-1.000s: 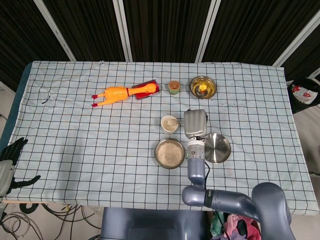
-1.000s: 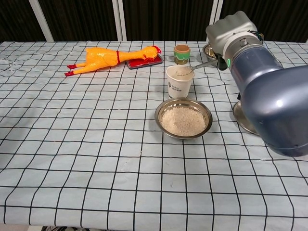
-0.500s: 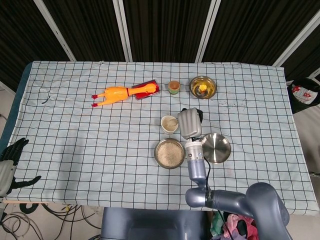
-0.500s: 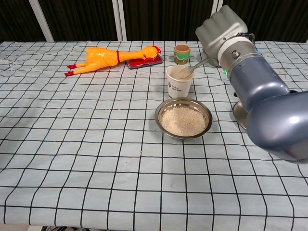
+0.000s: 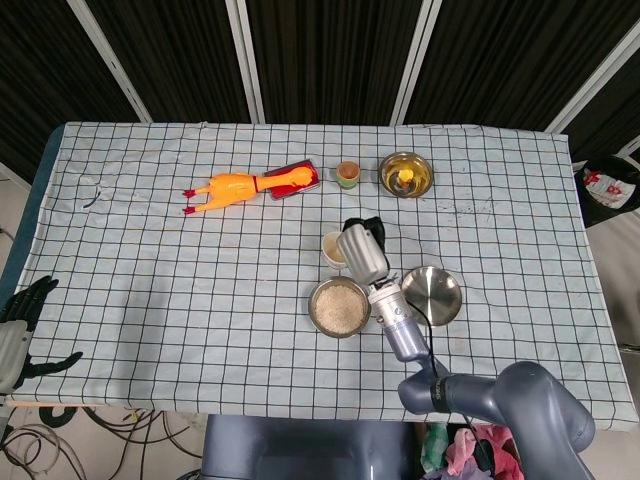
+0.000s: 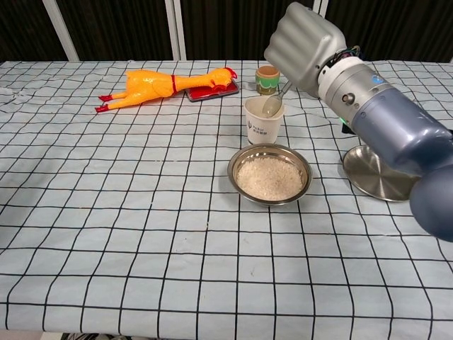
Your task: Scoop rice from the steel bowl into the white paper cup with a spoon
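Black curtains with pale struts hang behind my table (image 5: 150,330), which has a light blue cloth with a dark grid over it. So my right hand (image 6: 306,48) is up above the white paper cup (image 6: 262,122), fist closed around the handle of a spoon (image 6: 274,103), and the bowl of the spoon is tipped down right at the cup's rim. Can't honestly tell from either view whether there's rice on the spoon. From the head view my right hand (image 5: 361,250) covers part of the cup (image 5: 331,247), so that angle's not much help. The steel bowl (image 6: 270,174) with the rice (image 6: 269,176) sits just in front of the cup, on my side of it, near it but apart from it. To the right of that bowl there's a flat steel plate (image 6: 375,173), close by, with my forearm passing over it. Further back there's a yellow rubber chicken (image 6: 163,84) lying on its side with its head over a red tray (image 6: 212,90), then a small green and brown cup (image 6: 267,78), and in the head view another steel bowl (image 5: 406,173) with something yellow in it. My left hand (image 5: 18,325) is way off at the left edge of the table, well away from everything, holding nothing, dark fingers spread apart.
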{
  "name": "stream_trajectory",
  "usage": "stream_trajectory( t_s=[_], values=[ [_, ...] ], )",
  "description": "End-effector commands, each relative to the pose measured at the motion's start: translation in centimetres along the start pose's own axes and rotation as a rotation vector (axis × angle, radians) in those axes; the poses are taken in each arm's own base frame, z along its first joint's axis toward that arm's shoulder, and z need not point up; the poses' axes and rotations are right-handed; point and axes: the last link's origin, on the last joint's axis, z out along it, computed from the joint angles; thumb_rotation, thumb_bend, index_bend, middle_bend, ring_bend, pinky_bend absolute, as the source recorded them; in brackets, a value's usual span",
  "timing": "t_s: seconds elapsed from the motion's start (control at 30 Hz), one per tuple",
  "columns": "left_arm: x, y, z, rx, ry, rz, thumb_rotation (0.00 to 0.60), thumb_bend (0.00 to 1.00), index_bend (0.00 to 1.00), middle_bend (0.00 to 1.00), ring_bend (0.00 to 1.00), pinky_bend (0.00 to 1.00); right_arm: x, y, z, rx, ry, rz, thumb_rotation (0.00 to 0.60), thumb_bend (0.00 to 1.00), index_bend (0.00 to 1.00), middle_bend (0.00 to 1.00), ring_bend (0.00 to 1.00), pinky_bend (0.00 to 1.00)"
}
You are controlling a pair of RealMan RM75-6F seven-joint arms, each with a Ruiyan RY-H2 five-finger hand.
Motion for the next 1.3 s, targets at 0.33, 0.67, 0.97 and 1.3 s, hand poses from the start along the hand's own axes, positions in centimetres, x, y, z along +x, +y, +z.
stream_trajectory(
  t_s=[0.33,0.67,0.97,1.3],
  values=[
    [0.0,0.0,0.0,0.0,0.0,0.002,0.6,0.0,0.0,0.0,0.0,0.0,-0.5,0.4,-0.2,0.001,0.02,-0.027,0.6,0.52,0.72,1.0,1.0,1.0],
    [0.0,0.0,0.0,-0.002,0.003,0.008,0.6,0.0,0.0,0.0,0.0,0.0,-0.2,1.0,-0.7,-0.015,0.018,0.003,0.6,0.52,0.72,1.0,1.0,1.0],
    [0.1,-0.1,0.0,0.001,0.011,0.01,0.6,0.0,0.0,0.0,0.0,0.0,0.3,2.2,-1.4,-0.075,-0.036,0.114,0.6,0.52,0.72,1.0,1.0,1.0],
    [0.1,-0.1,-0.1,0.002,0.009,0.008,0.6,0.0,0.0,0.0,0.0,0.0,-1.5,5.8,-4.0,-0.186,-0.239,0.321,0.6,0.52,0.72,1.0,1.0,1.0]
  ],
)
